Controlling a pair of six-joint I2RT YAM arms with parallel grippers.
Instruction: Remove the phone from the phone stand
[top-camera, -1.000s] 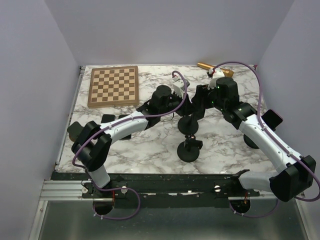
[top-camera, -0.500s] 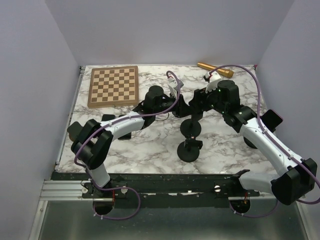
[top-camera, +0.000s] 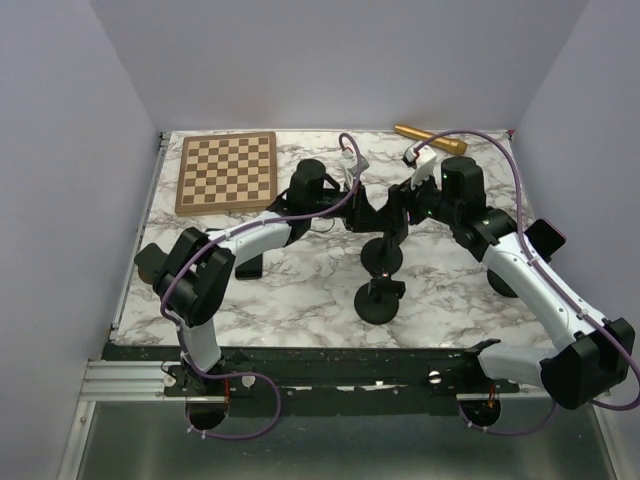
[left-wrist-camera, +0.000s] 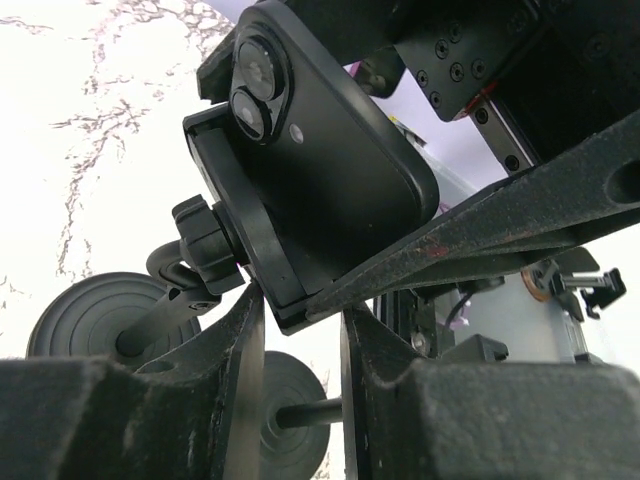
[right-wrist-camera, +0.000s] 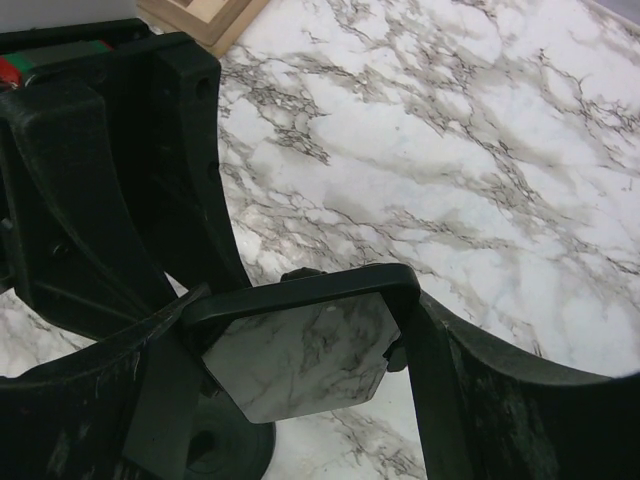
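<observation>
Black smartphone with a twin-lens camera (left-wrist-camera: 330, 150): raised above the middle of the white marble-patterned surface (top-camera: 300, 290), seated tilted in the cradle of a black phone stand with a ball joint and round base (left-wrist-camera: 205, 245). Not yet free of the cradle.

Right pincer (right-wrist-camera: 300, 320): closed on one end of the phone, one finger against each long side, the glossy screen between them.

Left pincer (left-wrist-camera: 300, 330): fingers set narrow on either side of the cradle's lower edge. It appears to pinch the phone stand there, but contact is partly hidden.

Risks, as judged:
- The right grip covers only the end of the phone. A pull at an angle could let it pivot or slip out.
- If the cradle holds tight and the left hold gives, the phone stand would lift or tip with the phone.
- Both pincers work nearly touching each other. A sideways withdrawal could make them collide.

Surroundings:
- A second black round-based stand (top-camera: 380, 300) sits just beside the first, toward the near edge. It is the nearest thing to be knocked.
- A wooden chessboard (top-camera: 228, 172) lies at the far-left corner, well apart.
- A gold cylindrical object (top-camera: 430, 138) lies along the far edge, behind the right arm.

Upward travel looks unobstructed.
</observation>
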